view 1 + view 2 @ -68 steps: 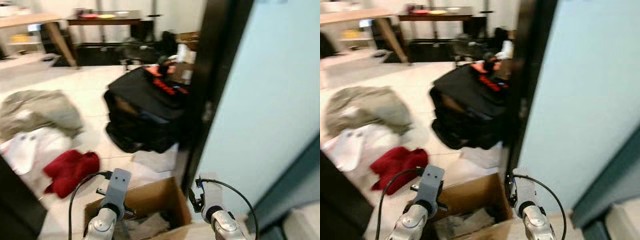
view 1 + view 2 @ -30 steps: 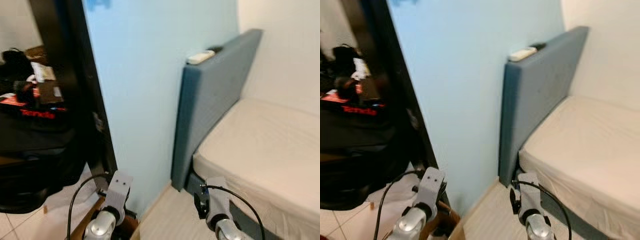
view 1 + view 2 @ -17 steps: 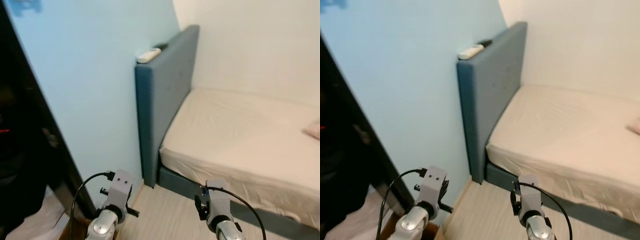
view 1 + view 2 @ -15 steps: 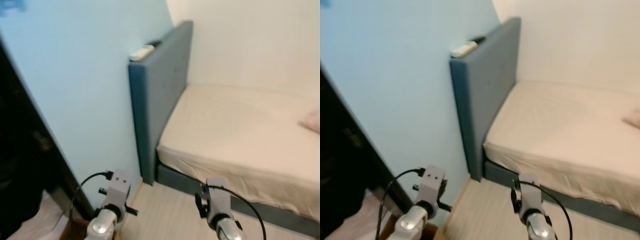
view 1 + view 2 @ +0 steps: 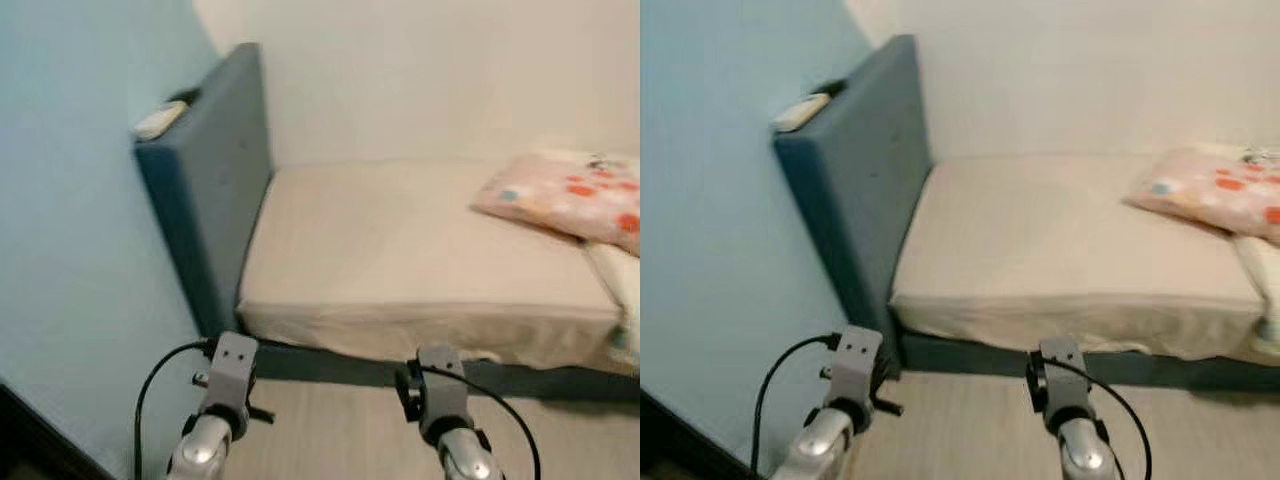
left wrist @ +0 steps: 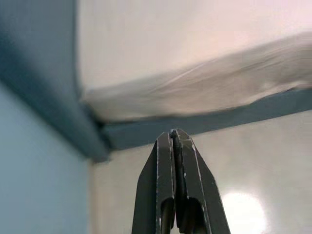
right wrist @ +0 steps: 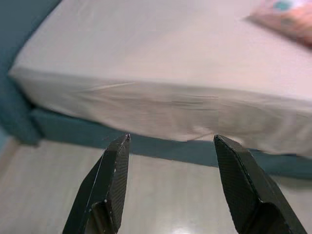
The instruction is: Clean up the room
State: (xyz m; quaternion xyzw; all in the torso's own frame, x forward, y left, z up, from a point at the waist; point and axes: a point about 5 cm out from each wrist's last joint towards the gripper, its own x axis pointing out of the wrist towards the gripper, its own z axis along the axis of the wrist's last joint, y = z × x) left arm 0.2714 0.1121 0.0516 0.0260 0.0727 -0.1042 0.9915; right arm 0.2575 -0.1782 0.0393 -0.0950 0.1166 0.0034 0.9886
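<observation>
Swinging right since the earlier frames, your head camera has left the doorway, the black bag and the clothes on the floor behind; what has changed is the camera's aim, not the things. You now face a bed [image 5: 400,250] with a beige sheet, its blue headboard [image 5: 205,190] standing against the pale blue wall [image 5: 60,250]. A flowered pillow [image 5: 565,195] lies on the mattress toward the far right, tilted a little, and a white remote [image 5: 158,120] rests on top of the headboard with something dark just behind it that you cannot make out.

Your left gripper [image 6: 174,139] hangs low over the wooden floor [image 5: 980,430] near the bed's corner, its fingers pressed together and holding nothing. Your right gripper [image 7: 170,141] points at the bed's edge with its fingers spread wide, also empty.

Nothing here is in reach yet. If the pillow is what you tidy, expect it to be light, soft and floppy: it will sag from any grip, so pinch a thick fold at a corner or along the near edge. The remote, by contrast, looks rigid, light and likely smooth; take it across its narrow width near the middle so it does not slide off behind the headboard.
</observation>
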